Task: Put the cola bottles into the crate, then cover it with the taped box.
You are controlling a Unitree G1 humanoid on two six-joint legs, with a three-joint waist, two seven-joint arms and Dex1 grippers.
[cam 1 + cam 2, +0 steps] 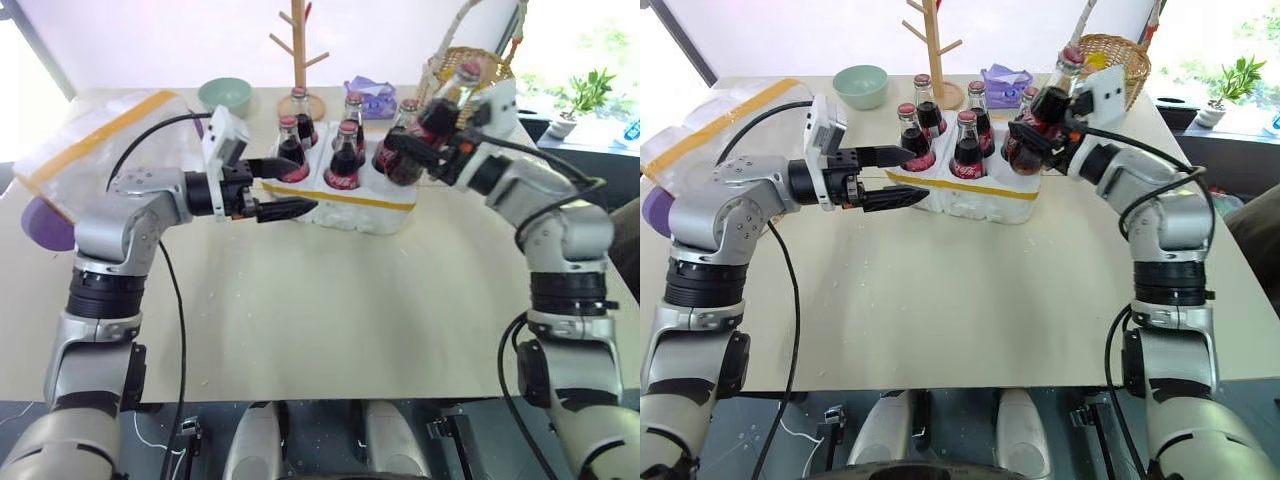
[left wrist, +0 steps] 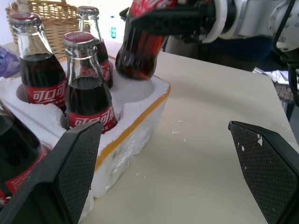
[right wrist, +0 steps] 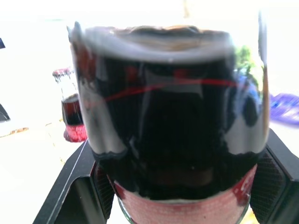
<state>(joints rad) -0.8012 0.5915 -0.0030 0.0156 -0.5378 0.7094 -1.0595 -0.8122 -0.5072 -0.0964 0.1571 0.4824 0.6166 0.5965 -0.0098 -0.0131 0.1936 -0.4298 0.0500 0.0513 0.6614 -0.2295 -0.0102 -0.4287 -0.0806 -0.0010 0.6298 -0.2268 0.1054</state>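
While right hand (image 1: 420, 150) grips tilted cola bottle (image 1: 440, 105) above crate (image 1: 350, 205), left hand (image 1: 285, 185) wide.

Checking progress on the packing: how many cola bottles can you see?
6: five stand in the crate, at and; one is tilted in the right gripper above the crate's corner.

We count six cola bottles (image 1: 969, 142): five standing in the one crate (image 1: 980, 198) and one tilted in the right end effector (image 1: 1040, 125). On the surface (image 1: 970, 300) we also see one taped box (image 1: 95, 140), one green bowl (image 1: 860, 84), one wooden peg stand (image 1: 933, 45), one wicker basket (image 1: 1120, 55) and one purple bag (image 1: 1005, 83).
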